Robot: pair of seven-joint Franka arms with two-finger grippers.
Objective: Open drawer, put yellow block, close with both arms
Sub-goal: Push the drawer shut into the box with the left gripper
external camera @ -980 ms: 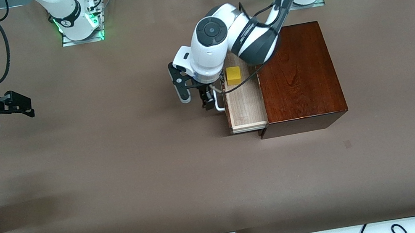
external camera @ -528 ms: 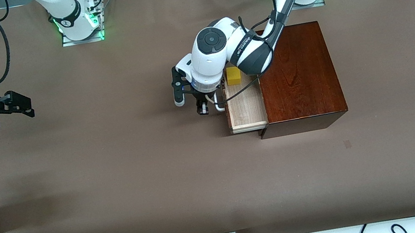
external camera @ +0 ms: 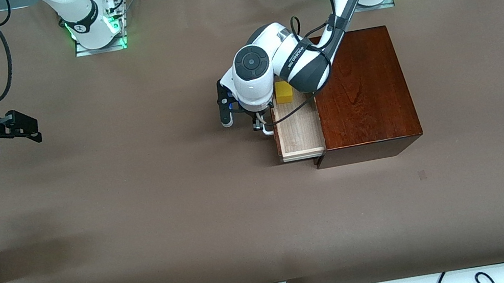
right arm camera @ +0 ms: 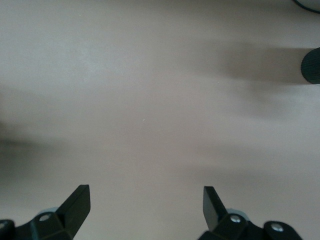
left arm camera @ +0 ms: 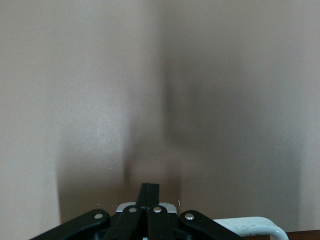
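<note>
A: Drawer (external camera: 298,130) is pulled out of the box (external camera: 362,93) with the yellow block (external camera: 283,92) inside. Which way do you push?

B: Your left gripper (external camera: 256,121), fingers pinched together, sits beside the white handle (external camera: 268,129); push toward the box. Your right gripper (external camera: 24,127) waits spread wide near the table's (external camera: 142,223) right-arm end.

A brown table (external camera: 139,208) is seen, with a dark wooden box (external camera: 362,91) set on it toward the left arm's end. A small dark mark (external camera: 422,175) is noted on the table, nearer the front camera than the box.
</note>
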